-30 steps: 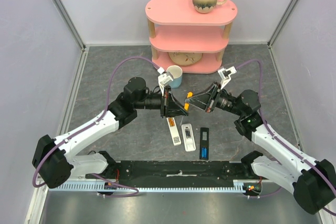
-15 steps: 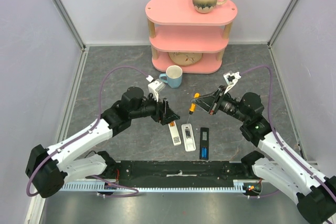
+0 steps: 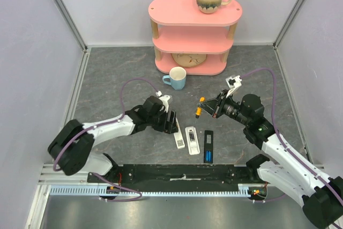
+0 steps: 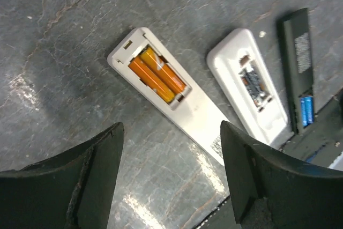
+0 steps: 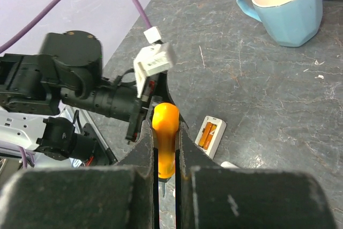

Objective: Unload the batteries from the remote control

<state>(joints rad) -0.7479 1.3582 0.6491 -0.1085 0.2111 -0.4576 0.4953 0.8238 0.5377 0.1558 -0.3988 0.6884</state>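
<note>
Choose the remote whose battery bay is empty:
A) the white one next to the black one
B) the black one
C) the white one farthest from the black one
A: that white remote shows bare contacts; the other white remote holds orange batteries, the black remote blue batteries.

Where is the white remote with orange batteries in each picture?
Top external: white remote, low centre, leftmost of three.
Left wrist: across the middle.
Right wrist: just right of centre, low.
Shared landmark: its orange batteries, showing in both wrist views.
</note>
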